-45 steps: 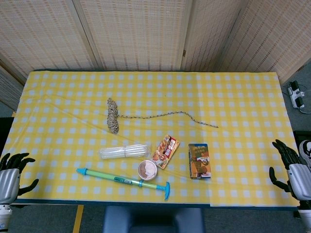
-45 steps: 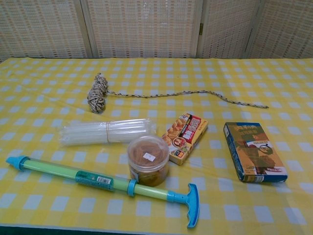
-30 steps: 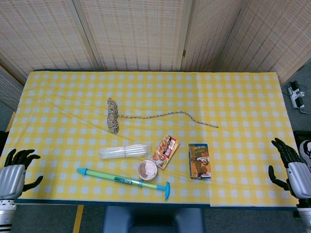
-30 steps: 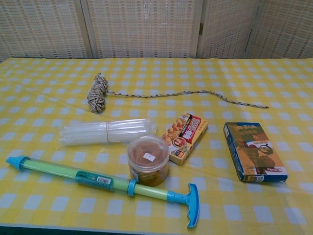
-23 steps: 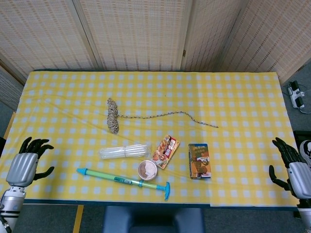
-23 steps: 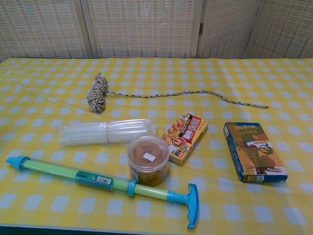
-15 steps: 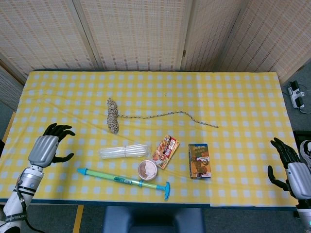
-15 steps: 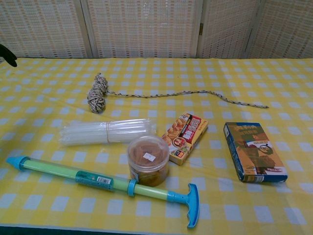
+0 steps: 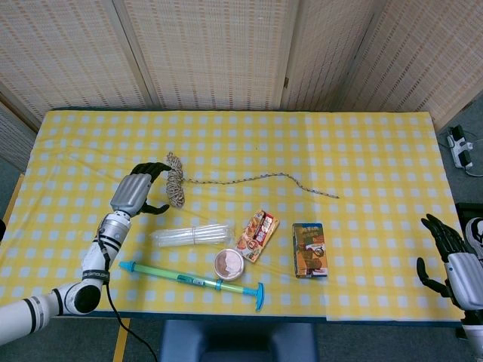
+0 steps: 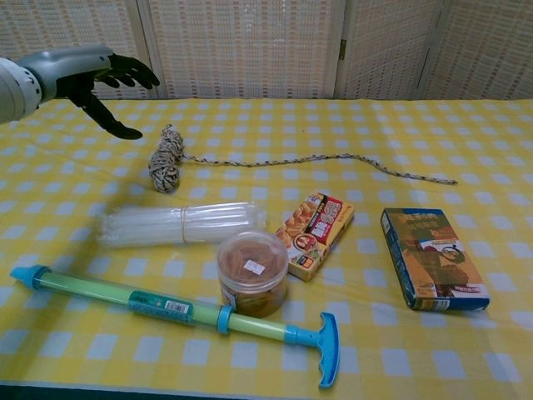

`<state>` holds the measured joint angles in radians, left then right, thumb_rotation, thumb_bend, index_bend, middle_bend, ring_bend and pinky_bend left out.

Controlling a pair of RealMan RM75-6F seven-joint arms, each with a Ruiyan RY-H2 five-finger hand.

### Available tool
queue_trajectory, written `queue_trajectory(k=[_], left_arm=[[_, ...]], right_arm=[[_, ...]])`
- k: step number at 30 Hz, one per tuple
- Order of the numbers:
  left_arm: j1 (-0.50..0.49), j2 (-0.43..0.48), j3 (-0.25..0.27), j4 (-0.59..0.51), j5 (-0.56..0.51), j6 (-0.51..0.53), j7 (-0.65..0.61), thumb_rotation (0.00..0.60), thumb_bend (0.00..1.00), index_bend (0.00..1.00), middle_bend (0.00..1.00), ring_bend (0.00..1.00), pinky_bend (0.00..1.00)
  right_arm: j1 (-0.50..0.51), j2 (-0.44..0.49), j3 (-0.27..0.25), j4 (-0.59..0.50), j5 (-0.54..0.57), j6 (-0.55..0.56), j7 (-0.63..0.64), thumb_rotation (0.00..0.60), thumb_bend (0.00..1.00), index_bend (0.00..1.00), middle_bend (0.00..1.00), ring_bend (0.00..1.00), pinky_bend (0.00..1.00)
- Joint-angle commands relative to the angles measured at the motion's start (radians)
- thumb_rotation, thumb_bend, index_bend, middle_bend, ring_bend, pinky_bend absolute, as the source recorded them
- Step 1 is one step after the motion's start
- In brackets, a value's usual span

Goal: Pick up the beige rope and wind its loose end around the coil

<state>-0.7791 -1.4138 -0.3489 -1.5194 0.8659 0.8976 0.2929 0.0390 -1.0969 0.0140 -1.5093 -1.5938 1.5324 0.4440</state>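
The rope (image 9: 176, 180), limp and light, lay at the table's (image 9: 377, 151) ten o'clock, its tail trailing toward three, best taken at the firm coil, where the left hand (image 9: 138, 193) hovered empty with fingers spread.

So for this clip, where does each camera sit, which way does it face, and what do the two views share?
Head view: high above the near table edge, looking steeply down at the whole yellow checked table; shows the left hand and forearm beside the beige rope, and the right hand off the table's right edge.
Chest view: low at the near edge, looking forward across the table to the woven screens; shows only the left hand, open above the rope.
Shared: left hand, rope, green pump, round jar, both boxes.
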Motion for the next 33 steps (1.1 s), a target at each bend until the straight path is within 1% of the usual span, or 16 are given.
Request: queue_trajectory(k=[1, 5, 8, 12, 14, 20, 26, 29, 33], left_arm=[[-0.107, -0.119, -0.007, 0.119, -0.127, 0.030, 0.149, 0.600, 0.25, 0.18, 0.15, 0.11, 0.11], [-0.175, -0.206, -0.011, 0.212, -0.206, 0.060, 0.243, 0.600, 0.25, 0.12, 0.11, 0.07, 0.10], [-0.216, -0.252, -0.013, 0.274, -0.253, 0.061, 0.299, 0.600, 0.25, 0.08, 0.07, 0.05, 0.09], [-0.257, -0.313, -0.009, 0.371, -0.282, 0.058, 0.344, 0.600, 0.25, 0.05, 0.06, 0.04, 0.08], [-0.275, -0.351, -0.007, 0.436, -0.302, 0.048, 0.363, 0.600, 0.25, 0.04, 0.05, 0.04, 0.08], [-0.309, -0.446, -0.021, 0.604, -0.358, 0.008, 0.394, 0.600, 0.25, 0.03, 0.04, 0.03, 0.08], [-0.335, -0.525, -0.035, 0.745, -0.405, -0.034, 0.440, 0.600, 0.25, 0.03, 0.04, 0.03, 0.09], [-0.341, -0.560, -0.037, 0.814, -0.407, -0.055, 0.451, 0.600, 0.25, 0.03, 0.04, 0.03, 0.10], [-0.343, -0.595, -0.025, 0.905, -0.391, -0.068, 0.484, 0.600, 0.25, 0.03, 0.04, 0.03, 0.11]], right_arm=[[0.000, -0.001, 0.001, 0.003, 0.006, -0.004, 0.004, 0.600, 0.60, 0.06, 0.05, 0.11, 0.07], [0.005, -0.005, 0.001, 0.010, 0.013, -0.017, 0.004, 0.600, 0.60, 0.06, 0.05, 0.10, 0.07], [0.007, -0.005, 0.002, 0.011, 0.020, -0.027, 0.001, 0.600, 0.60, 0.06, 0.05, 0.11, 0.07], [0.006, -0.001, 0.005, 0.009, 0.030, -0.029, 0.002, 0.600, 0.60, 0.06, 0.05, 0.11, 0.07], [0.005, -0.002, 0.005, 0.010, 0.032, -0.029, 0.002, 0.600, 0.60, 0.06, 0.05, 0.11, 0.07], [-0.002, -0.005, 0.001, 0.019, 0.041, -0.033, 0.007, 0.600, 0.60, 0.06, 0.05, 0.11, 0.07], [-0.015, 0.003, 0.000, 0.012, 0.040, -0.014, 0.004, 0.600, 0.60, 0.06, 0.05, 0.11, 0.07], [-0.020, 0.006, -0.001, 0.006, 0.042, -0.011, -0.001, 0.600, 0.60, 0.06, 0.05, 0.11, 0.07], [-0.025, 0.010, -0.002, -0.003, 0.043, -0.008, -0.006, 0.600, 0.60, 0.06, 0.05, 0.11, 0.07]])
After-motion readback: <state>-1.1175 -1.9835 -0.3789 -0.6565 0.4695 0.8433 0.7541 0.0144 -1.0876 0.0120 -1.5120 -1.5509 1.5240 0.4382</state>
